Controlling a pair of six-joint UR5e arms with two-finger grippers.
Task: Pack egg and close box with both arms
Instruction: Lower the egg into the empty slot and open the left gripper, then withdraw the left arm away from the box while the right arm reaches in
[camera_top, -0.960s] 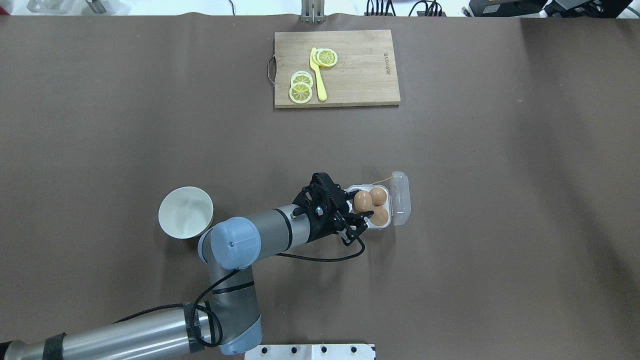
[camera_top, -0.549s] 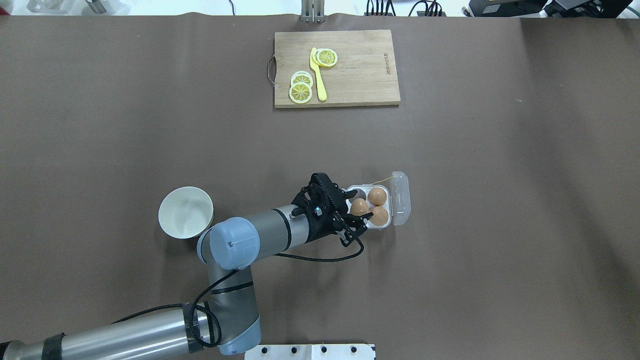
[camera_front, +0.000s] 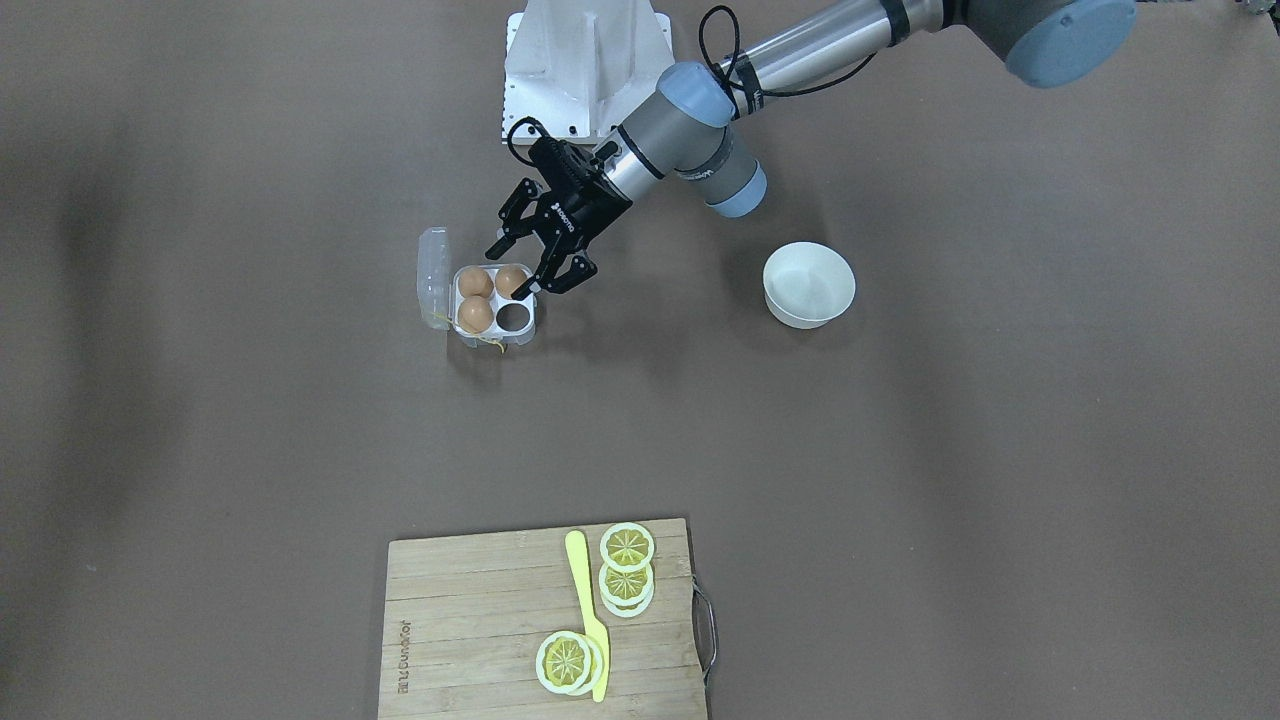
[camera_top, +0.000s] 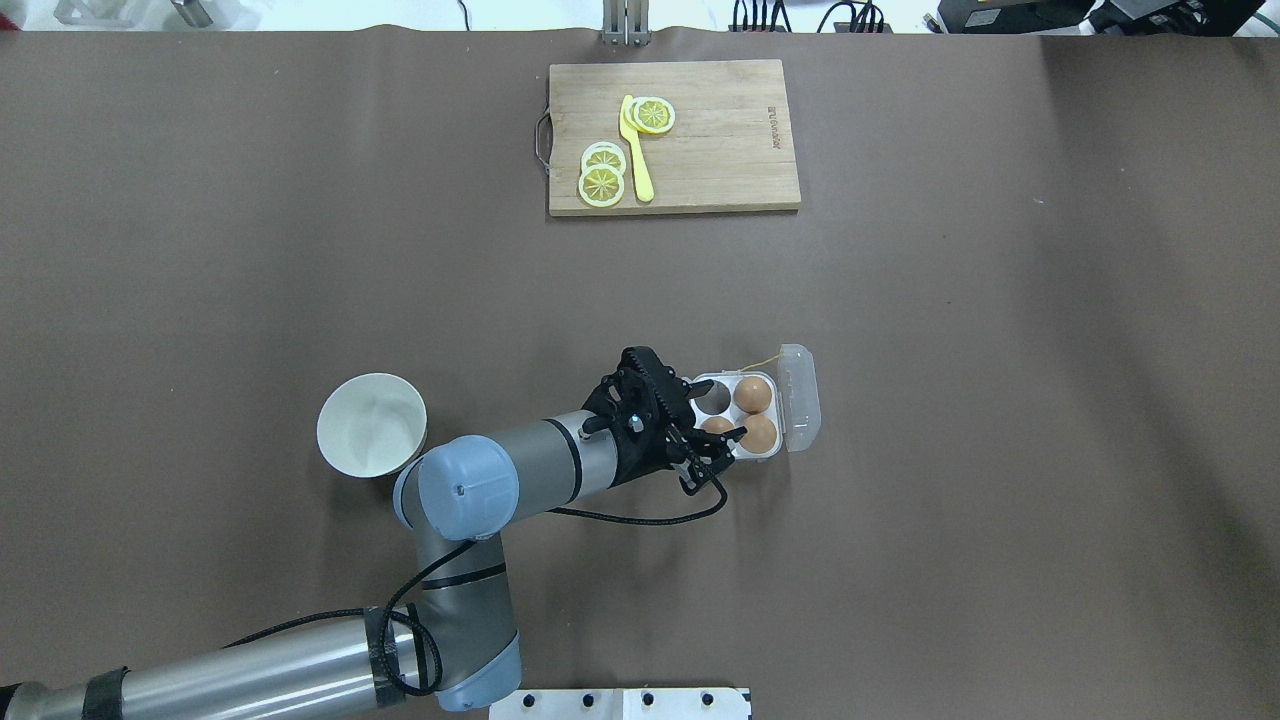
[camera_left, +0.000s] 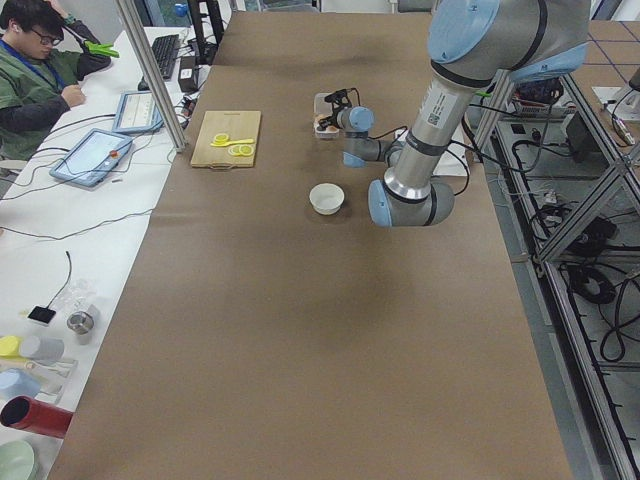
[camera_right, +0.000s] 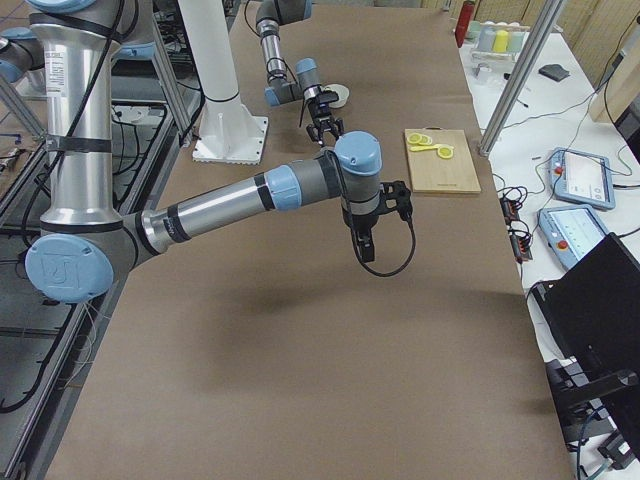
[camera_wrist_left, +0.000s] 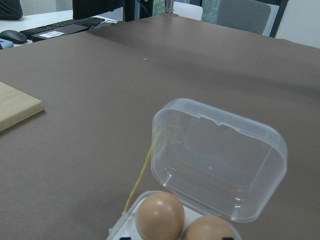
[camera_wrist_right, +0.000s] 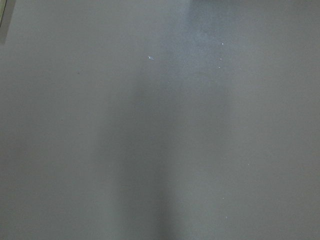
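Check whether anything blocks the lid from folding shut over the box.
Yes. The left tool hangs over the box, with its fingers either side of the egg in its cell. The open lid, on the opposite edge, would likely hit it. Nothing else visible is in the way.

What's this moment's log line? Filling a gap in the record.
left jaws: open above box | egg: in cell | lid: open | one cell: empty

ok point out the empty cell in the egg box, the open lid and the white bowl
empty cell (camera_front: 514, 316), exterior front-facing view, its dark bottom
lid (camera_top: 801, 398), overhead exterior view, middle of the clear panel
white bowl (camera_top: 352, 455), overhead exterior view, its near rim
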